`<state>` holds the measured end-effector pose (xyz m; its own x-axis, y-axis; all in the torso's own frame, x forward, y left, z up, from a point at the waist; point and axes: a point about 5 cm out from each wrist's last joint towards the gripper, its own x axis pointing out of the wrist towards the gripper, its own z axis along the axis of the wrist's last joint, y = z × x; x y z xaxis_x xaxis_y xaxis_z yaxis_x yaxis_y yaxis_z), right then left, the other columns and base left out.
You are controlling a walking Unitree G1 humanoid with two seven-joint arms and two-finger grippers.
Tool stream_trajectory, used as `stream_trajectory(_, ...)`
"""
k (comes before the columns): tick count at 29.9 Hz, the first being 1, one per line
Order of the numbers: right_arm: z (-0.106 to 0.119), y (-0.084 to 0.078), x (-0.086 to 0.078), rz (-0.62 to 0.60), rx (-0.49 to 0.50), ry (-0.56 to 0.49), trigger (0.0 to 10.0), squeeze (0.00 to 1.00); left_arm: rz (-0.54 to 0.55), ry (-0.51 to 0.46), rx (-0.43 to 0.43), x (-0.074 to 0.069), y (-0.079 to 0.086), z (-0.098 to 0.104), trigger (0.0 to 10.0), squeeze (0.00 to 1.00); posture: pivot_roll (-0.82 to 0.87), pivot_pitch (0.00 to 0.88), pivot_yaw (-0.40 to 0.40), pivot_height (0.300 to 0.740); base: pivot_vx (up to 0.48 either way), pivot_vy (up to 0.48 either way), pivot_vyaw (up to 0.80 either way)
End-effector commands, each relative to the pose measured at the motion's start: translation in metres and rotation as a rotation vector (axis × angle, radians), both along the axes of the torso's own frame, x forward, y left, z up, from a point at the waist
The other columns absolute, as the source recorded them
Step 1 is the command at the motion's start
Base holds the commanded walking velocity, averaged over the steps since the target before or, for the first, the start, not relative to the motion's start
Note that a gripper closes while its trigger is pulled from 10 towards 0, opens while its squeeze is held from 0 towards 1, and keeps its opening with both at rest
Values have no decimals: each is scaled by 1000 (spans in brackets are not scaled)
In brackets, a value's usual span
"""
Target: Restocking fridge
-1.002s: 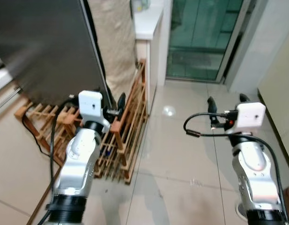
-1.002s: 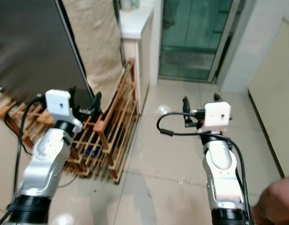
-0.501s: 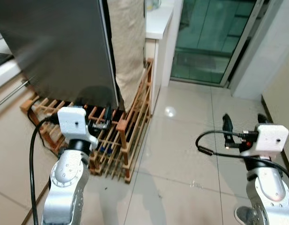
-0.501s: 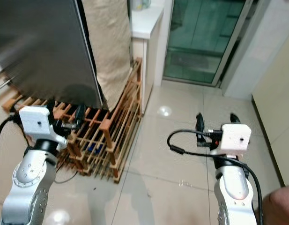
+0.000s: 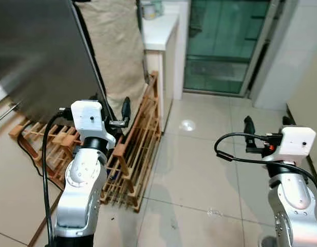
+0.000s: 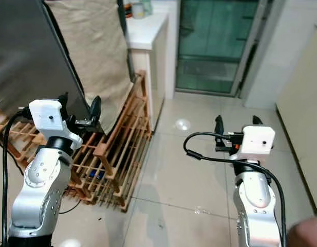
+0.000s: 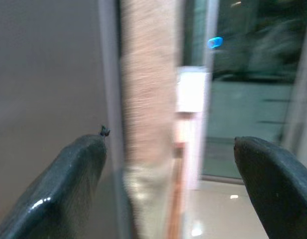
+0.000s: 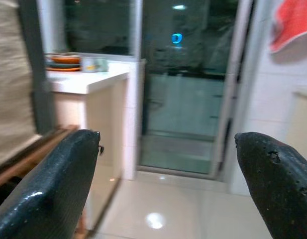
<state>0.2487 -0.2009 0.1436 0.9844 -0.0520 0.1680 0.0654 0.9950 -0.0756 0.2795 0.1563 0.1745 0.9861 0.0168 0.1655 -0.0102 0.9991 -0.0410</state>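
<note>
The fridge (image 5: 40, 51) stood at left, a wooden rack (image 5: 135, 149) on the floor beside it, a white counter (image 5: 161, 31) behind, and a glass door (image 5: 225, 43) right of that counter.

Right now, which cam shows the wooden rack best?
The left eye view: the wooden rack shows whole on the floor beside the fridge. The right eye view matches. Both wrist views catch a blurred edge.

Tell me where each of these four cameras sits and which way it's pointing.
Left eye: on the head, looking down at the wooden rack beside the fridge; both silver arms show.
Right eye: same head, same scene; the glass door is ahead.
Left wrist: along the open left pincer toward the fridge edge and beige cloth.
Right wrist: along the open right pincer toward the white counter and glass door.
Both wrist views share the glass door.
</note>
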Motion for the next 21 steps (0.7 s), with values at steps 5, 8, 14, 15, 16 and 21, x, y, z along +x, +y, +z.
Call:
stream_trajectory(5, 3, 5, 5, 35, -7, -3, 10000, 0, 92, 69, -22, 17, 12, -3, 10000, 0, -117, 0, 57, 740, 368, 264, 0)
stream_trajectory(8, 3, 6, 7, 40, -10, -3, 10000, 0, 126, 59, -28, 23, 16, 3, 10000, 0, -120, 0, 58, 740, 204, 246, 0)
stream_trajectory(14, 2, 7, 7, 46, -13, -2, 10000, 0, 182, 44, -26, 24, 23, 7, 10000, 0, -123, 0, 62, 740, 0, 0, 0)
stream_trajectory(15, 2, 7, 7, 46, -13, -2, 10000, 0, 182, 44, -26, 24, 23, 7, 10000, 0, -123, 0, 62, 740, 0, 0, 0)
stream_trajectory(16, 2, 7, 7, 47, -12, -1, 10000, 0, 189, 41, -27, 24, 25, 8, 10000, 0, -122, 0, 62, 740, 0, 0, 0)
stream_trajectory(21, -2, 8, 6, 52, -12, 13, 10000, 0, 149, 27, -11, 18, 23, 11, 10000, 0, -119, 0, 65, 740, 0, 0, 0)
